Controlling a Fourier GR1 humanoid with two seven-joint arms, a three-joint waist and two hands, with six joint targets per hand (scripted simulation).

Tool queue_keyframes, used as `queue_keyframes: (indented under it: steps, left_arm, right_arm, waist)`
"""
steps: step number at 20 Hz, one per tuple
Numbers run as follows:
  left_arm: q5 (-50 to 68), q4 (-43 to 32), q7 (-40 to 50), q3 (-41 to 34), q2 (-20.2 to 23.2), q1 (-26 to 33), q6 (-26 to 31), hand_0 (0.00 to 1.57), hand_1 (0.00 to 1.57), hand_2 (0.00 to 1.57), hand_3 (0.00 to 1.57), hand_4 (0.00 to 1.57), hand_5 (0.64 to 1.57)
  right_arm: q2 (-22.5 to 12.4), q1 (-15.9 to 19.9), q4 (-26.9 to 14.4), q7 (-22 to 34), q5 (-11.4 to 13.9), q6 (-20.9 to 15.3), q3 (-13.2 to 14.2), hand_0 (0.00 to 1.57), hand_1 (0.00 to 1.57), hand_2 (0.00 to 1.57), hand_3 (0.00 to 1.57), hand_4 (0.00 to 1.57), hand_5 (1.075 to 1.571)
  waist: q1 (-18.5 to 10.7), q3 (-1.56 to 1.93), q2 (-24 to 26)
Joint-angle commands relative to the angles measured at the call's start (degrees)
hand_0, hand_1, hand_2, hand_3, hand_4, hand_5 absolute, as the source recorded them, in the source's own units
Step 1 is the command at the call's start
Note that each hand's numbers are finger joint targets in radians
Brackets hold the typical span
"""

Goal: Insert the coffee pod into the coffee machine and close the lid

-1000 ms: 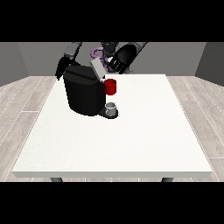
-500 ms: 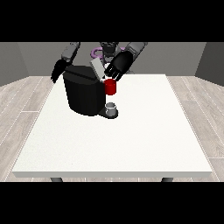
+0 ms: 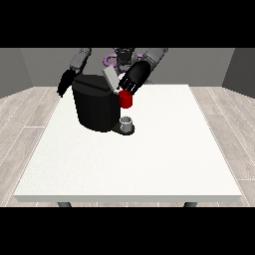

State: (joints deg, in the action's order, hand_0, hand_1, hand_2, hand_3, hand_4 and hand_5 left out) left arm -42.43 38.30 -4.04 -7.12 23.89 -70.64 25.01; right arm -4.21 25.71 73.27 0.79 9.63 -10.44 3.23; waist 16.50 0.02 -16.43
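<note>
Front view. Large white counter [image 3: 149,159]. Bulky black coffee machine [image 3: 94,107] stands at about 10 o'clock from the counter's centre, near the far edge. Its grey lid flap [image 3: 110,78] is tilted up, not closed. A red cylindrical part [image 3: 126,99] projects from the machine's front at its 3 o'clock side; below it a small grey cup [image 3: 127,122] sits on the machine's base.

Hand at the view's right [image 3: 133,79]: black, arm reaching down from 1 o'clock, forearm angled toward the machine. The hand is just right of the lid flap and just above the red part; fingers point down toward 7 o'clock. Cannot tell whether they are curled or hold anything.

Hand at the view's left [image 3: 65,83]: hangs beside the machine at its 10 o'clock corner, fingers pointing down; their state cannot be told, nothing seen in it.

The coffee pod cannot be made out separately.
</note>
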Motion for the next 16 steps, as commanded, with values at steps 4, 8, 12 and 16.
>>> queue_keyframes:
  steps: [4, 8, 12, 16]
  left_arm:
    - [-0.01, -1.67, -0.68, -1.25, 1.53, -0.90, -0.75, 1.20, 1.20, 1.26, 1.20, 0.41, 1.571]
    - [-1.25, -0.22, 0.97, 0.34, -1.56, -1.95, -2.69, 1.22, 1.22, 1.26, 1.21, 0.38, 1.571]
    - [-0.79, -0.09, -0.90, -0.10, 0.81, -4.35, -0.29, 1.22, 1.22, 1.24, 1.20, 0.36, 1.571]
    - [-1.45, -0.99, -1.63, -0.90, 0.49, -2.10, -5.32, 1.18, 1.18, 1.20, 1.17, 0.35, 1.571]
  right_arm:
    - [1.00, -2.09, 1.12, -0.86, 0.79, -0.09, -1.64, 0.00, 0.00, 0.00, 0.00, 0.17, 1.571]
    - [-0.69, 2.11, -2.27, 0.33, -0.96, 0.45, 1.43, 0.00, 0.00, 0.00, 0.00, 0.00, 1.571]
    - [-0.79, 1.88, -2.92, -2.77, -0.97, 0.02, 1.93, 0.00, 0.00, 0.00, 0.00, 0.00, 1.571]
    - [0.22, -0.80, -0.42, -1.91, 0.08, 0.52, -0.63, 0.00, 0.00, 0.00, 0.00, 0.00, 1.571]
  waist:
    - [1.79, -0.02, -0.25]
    - [-0.38, 0.00, -1.16]
    - [-0.43, 0.01, -1.94]
    - [1.97, -0.01, -1.55]
